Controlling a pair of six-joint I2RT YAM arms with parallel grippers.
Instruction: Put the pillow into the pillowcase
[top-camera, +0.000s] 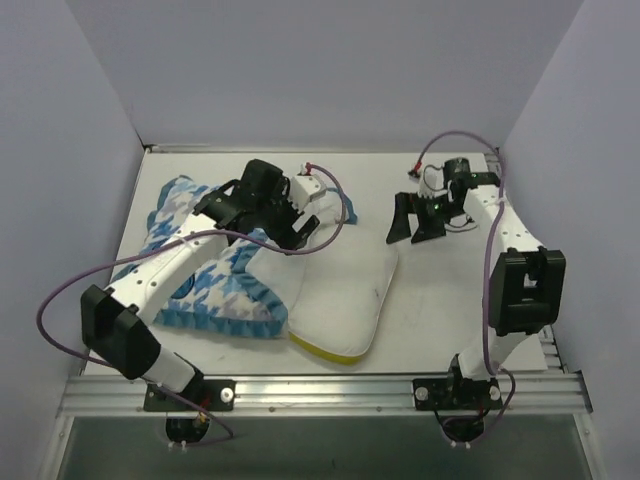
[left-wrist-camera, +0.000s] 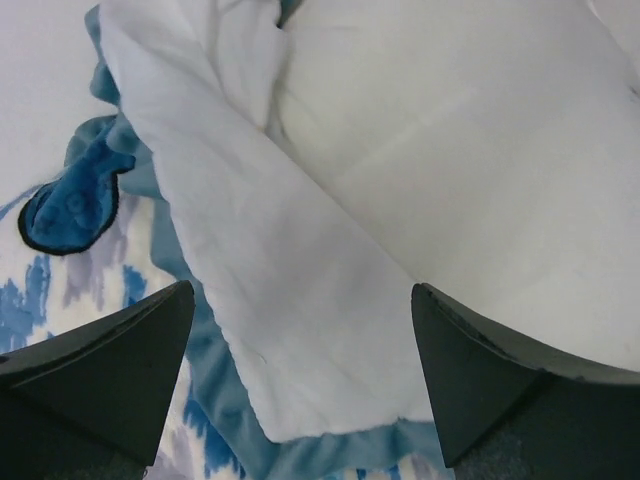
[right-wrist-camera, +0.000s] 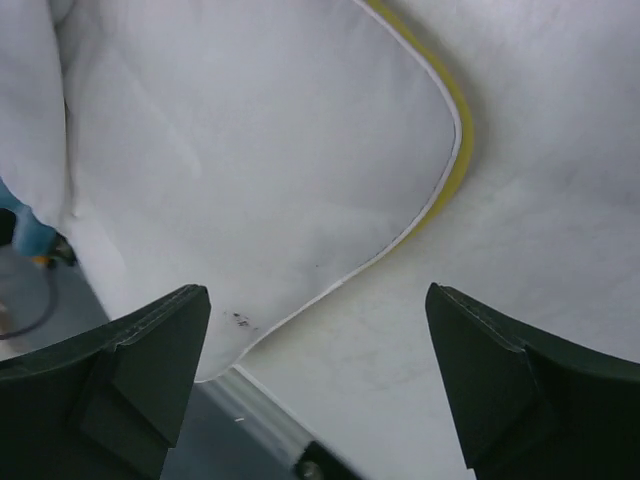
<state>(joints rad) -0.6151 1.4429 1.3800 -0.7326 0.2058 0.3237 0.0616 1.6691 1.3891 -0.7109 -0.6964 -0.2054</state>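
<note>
Judging by look: pillow (top-camera: 345, 290) light, soft, compressible; pillowcase (top-camera: 220, 300) limp, best gripped at trimmed hem. Left end effector (left-wrist-camera: 300, 300), right end effector (right-wrist-camera: 318, 300) both spread wide, empty.

Your top external camera sat high behind the arm bases and looked down and forward across the whole table (top-camera: 440, 300), far enough back to hold both arms. Your left wrist camera rode just behind the left gripper (left-wrist-camera: 300, 287) and looked down from very near at the spot where the pillowcase (left-wrist-camera: 290, 330) edge met the pillow (left-wrist-camera: 480, 180). Your right wrist camera looked out through the right gripper (right-wrist-camera: 315, 290) from farther off, toward the pillow's yellow-banded corner and bare table. All three views shared the pillow. All three views also shared the pillowcase.
</note>
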